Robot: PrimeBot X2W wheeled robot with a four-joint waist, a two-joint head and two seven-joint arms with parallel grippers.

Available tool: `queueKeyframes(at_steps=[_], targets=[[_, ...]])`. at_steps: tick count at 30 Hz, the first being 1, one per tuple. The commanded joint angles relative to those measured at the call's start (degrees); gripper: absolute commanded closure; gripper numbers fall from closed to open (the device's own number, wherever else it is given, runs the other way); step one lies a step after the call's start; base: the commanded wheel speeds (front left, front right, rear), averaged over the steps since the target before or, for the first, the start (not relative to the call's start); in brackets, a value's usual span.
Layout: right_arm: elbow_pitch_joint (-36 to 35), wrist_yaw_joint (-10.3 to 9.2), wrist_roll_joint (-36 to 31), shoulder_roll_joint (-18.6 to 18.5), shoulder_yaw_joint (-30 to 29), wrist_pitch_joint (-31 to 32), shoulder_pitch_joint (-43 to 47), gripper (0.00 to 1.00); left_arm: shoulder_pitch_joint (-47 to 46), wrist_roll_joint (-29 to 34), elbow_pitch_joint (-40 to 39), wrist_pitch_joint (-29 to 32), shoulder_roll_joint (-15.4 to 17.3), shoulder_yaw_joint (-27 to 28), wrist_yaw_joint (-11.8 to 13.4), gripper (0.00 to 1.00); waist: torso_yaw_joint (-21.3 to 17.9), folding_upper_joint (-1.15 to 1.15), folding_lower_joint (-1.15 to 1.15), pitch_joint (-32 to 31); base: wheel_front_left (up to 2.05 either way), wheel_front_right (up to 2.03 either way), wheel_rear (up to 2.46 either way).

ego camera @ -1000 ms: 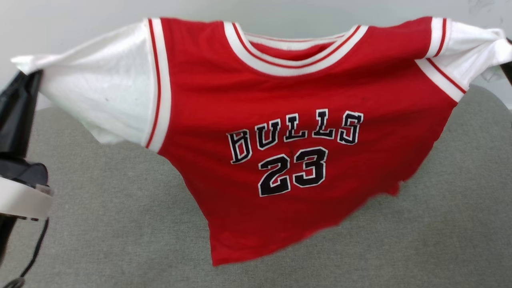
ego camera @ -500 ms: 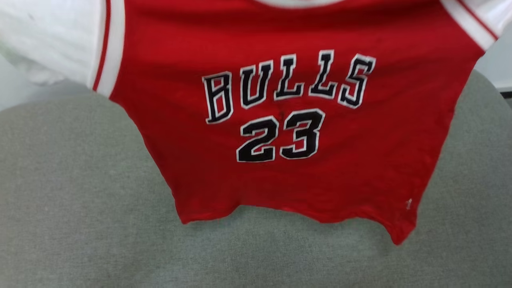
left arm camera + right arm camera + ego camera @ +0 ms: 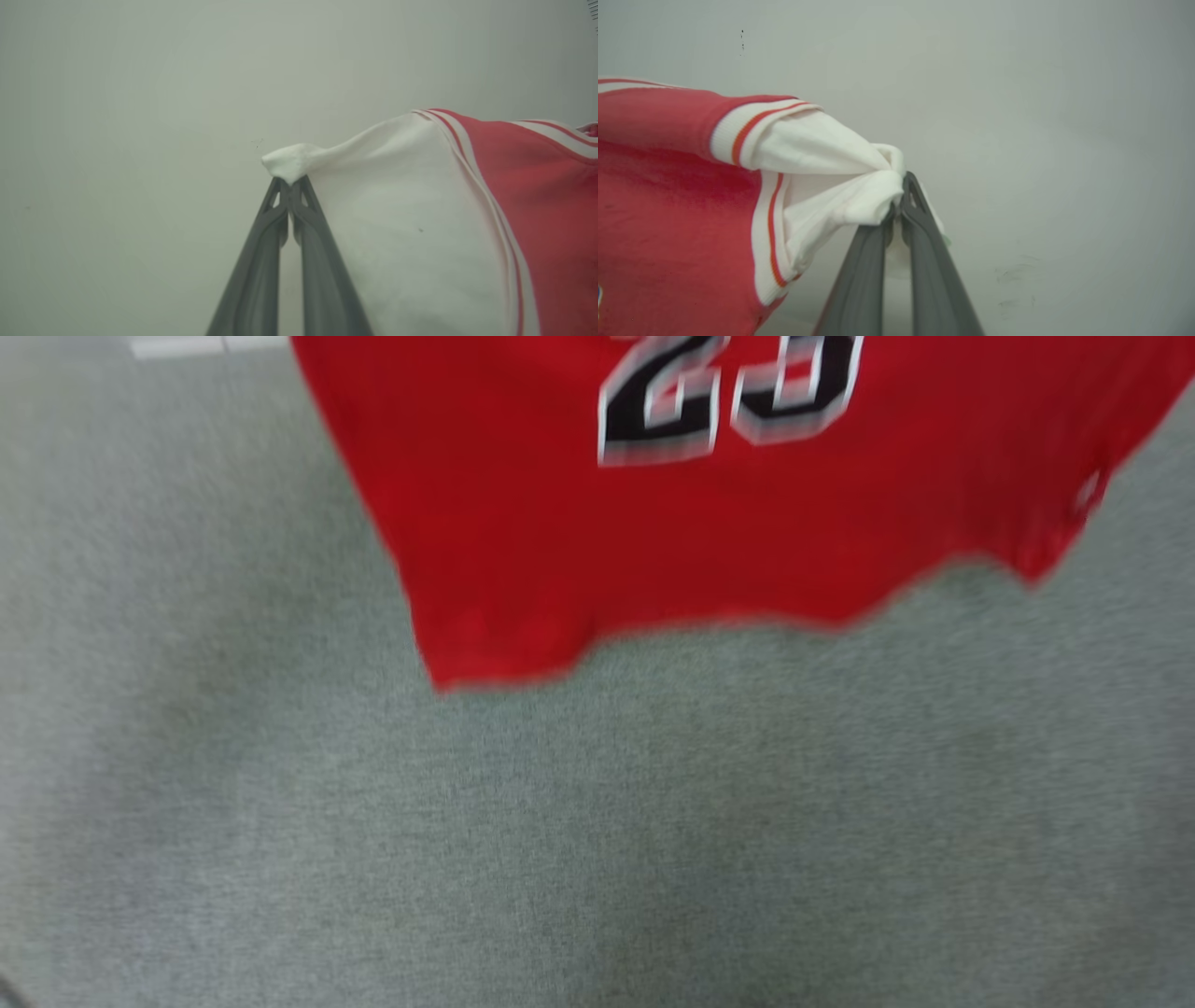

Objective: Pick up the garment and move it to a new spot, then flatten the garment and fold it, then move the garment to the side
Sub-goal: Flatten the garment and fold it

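**A:** Where is the shirt (image 3: 709,523)?

**B:** In your head view, its red lower half hangs across the upper middle and right of the frame. It is blurred, with the number 23 at the top edge. The hem hangs loose over the grey surface (image 3: 597,840). I cannot tell whether the two touch.

**A:** And your grippers?

**B:** In the left wrist view, the left gripper (image 3: 289,184) rises from bottom centre, its jaws pinched tight on the tip of a white sleeve (image 3: 402,224). The shirt fans out to the right against a pale wall (image 3: 140,93). In the right wrist view, the shirt sits at the left of the frame. At centre, the right gripper (image 3: 899,210) is clamped on the bunched tip of the other sleeve (image 3: 831,158).

**A:** Why hold it that way?

**B:** Probably so you carry it spread by both sleeves. Its own weight pulls the body straight, so it should land flat at the new spot, ready for folding.
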Motion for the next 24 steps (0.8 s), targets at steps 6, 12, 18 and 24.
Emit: queueKeyframes(at_steps=[6,12,18,24], targets=[[10.0,-0.06,-5.2,0.6,2.2,-3.6,-14.9,1.0,-20.0,4.4,13.1,-2.9,-5.6,-5.6,-3.1,1.0,2.8,0.0,-0.01,13.9,0.0,0.0,0.0],[20.5,-0.06,-8.8,3.6,2.3,-8.8,-25.4,1.0,-30.9,7.2,24.3,-8.1,-10.5,-8.1,-4.4,1.0,4.0,0.0,-0.01,18.2,0.0,0.0,0.0],[28.6,-0.06,-11.6,5.0,4.0,-14.0,-28.6,1.0,-32.8,9.2,31.9,-13.7,-13.8,-10.6,-5.7,1.0,5.2,0.0,-0.01,20.2,0.0,0.0,0.0],[33.8,-0.05,-10.9,6.6,5.6,-18.9,-22.7,1.0,-26.4,9.5,35.6,-18.6,-16.6,-13.2,-6.4,1.0,6.4,0.0,-0.01,20.1,0.0,0.0,0.0]])
